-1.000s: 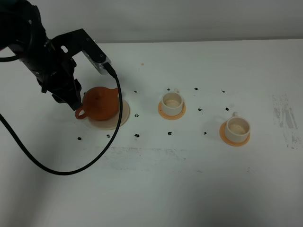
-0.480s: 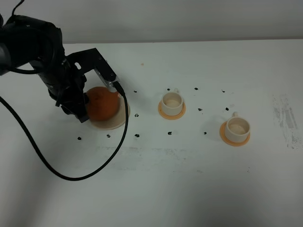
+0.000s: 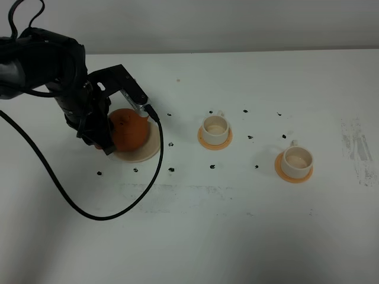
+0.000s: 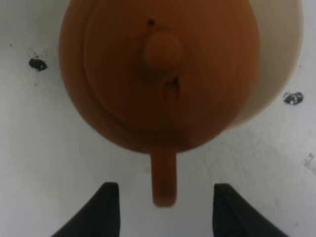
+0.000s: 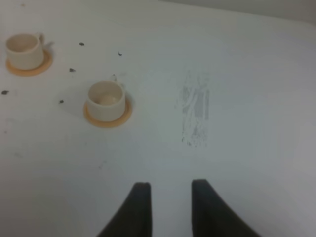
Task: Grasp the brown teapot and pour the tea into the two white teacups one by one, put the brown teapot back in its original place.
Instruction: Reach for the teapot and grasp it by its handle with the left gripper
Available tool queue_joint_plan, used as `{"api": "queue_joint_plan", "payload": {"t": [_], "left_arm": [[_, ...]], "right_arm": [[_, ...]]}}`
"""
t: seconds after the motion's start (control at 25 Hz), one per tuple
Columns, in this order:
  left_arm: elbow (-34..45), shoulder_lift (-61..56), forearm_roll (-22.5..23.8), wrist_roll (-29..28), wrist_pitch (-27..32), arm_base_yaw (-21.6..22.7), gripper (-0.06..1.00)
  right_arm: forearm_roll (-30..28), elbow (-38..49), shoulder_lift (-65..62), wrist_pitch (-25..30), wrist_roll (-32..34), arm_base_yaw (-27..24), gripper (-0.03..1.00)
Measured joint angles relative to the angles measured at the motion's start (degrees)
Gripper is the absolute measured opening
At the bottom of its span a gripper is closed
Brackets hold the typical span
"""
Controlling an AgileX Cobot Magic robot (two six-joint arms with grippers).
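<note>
The brown teapot sits on the cream saucer at the table's left. In the left wrist view the teapot shows its knobbed lid, and its handle points between my fingers. My left gripper is open, with one finger on each side of the handle, not touching it. In the high view the left gripper is at the teapot's left side. Two white teacups stand on orange coasters; their insides look pale, and no tea shows. My right gripper is mostly shut, empty, above bare table.
The left arm's black cable loops over the table in front of the saucer. Small black marks dot the table around saucer and cups. A grey scuffed patch lies at the right. Both cups also show in the right wrist view.
The left arm has come down and closer to the teapot, so that it now covers the handle. The teapot, saucer and cups have not moved.
</note>
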Motion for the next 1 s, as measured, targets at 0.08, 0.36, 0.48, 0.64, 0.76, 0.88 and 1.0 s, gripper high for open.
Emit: {"api": "queue_joint_plan", "payload": {"t": [0.08,0.36,0.48,0.64,0.76,0.88,1.0], "left_arm": [[0.07,0.69,0.01,-0.02,-1.46,0.00,0.46],[0.18,1.07,0.07,-0.02,-3.40,0.00,0.46],[0.18,2.05,0.06,-0.02,-3.89,0.00,0.46],[0.18,2.75,-0.22,-0.07,-3.77,0.00,0.46],[0.18,2.80,-0.36,-0.07,-3.88,0.00,0.46],[0.18,2.80,-0.73,-0.07,-3.88,0.00,0.46],[0.18,2.80,-1.15,-0.07,-3.88,0.00,0.46]], "right_arm": [[0.00,0.00,0.00,0.00,0.00,0.00,0.22],[0.00,0.00,0.00,0.00,0.00,0.00,0.22],[0.00,0.00,0.00,0.00,0.00,0.00,0.22],[0.00,0.00,0.00,0.00,0.00,0.00,0.22],[0.00,0.00,0.00,0.00,0.00,0.00,0.22],[0.00,0.00,0.00,0.00,0.00,0.00,0.22],[0.00,0.00,0.00,0.00,0.00,0.00,0.22]]}}
